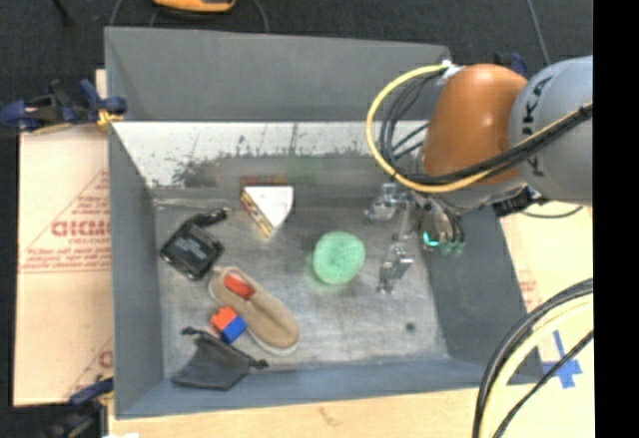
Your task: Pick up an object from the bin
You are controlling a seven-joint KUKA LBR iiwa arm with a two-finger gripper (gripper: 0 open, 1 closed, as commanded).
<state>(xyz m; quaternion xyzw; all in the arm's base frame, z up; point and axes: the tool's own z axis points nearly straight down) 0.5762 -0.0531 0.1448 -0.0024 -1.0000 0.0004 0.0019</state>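
Note:
My gripper [389, 238] hangs low over the right half of the bin, under the arm's orange cover. Its two metal fingers stand apart, one toward the back wall and one toward the front, with nothing between them, so it is open. A green ball [337, 258] rests on the bin floor just left of the fingers, close beside them and apart from them. Further left, near the back wall, lies a white wedge-shaped box [268, 206] with a tan side.
A black gadget [190, 249] lies at the left. A tan slipper [262, 316] holding a red piece [238, 284] sits front left, a red-and-blue block beside it on its left, with a black cloth [212, 367] in the front-left corner. The arm enters from the right.

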